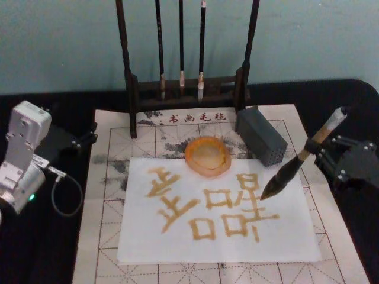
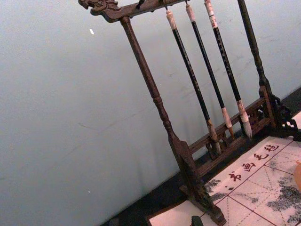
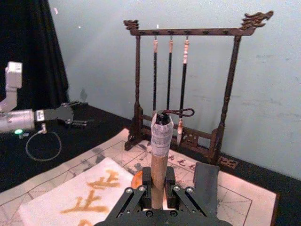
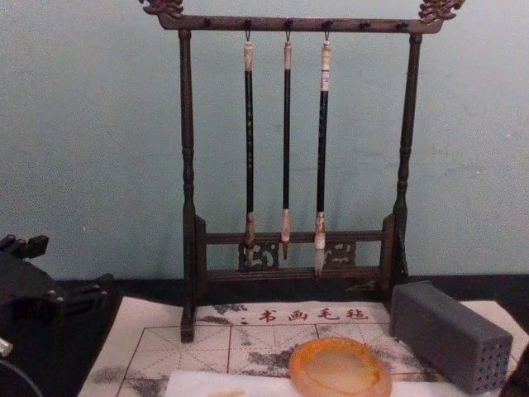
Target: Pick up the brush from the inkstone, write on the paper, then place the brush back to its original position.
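head: high, looking down | chest: low, level, near | wrists: oblique | shared: brush rack [image 4: 364,237]

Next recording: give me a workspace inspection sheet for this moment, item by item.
Surface: black table with cream grid mat, ink-stained.
Job's things: brush held tilted, tip over the paper, which bears ochre characters; inkstone on the paper's far edge.
Clutter: grey block beside the inkstone; rack with three thin brushes behind.
Grippers: right gripper shut on the brush handle; left gripper parked left of the mat.
Cables: grey loop by the left arm.
Surroundings: teal wall.
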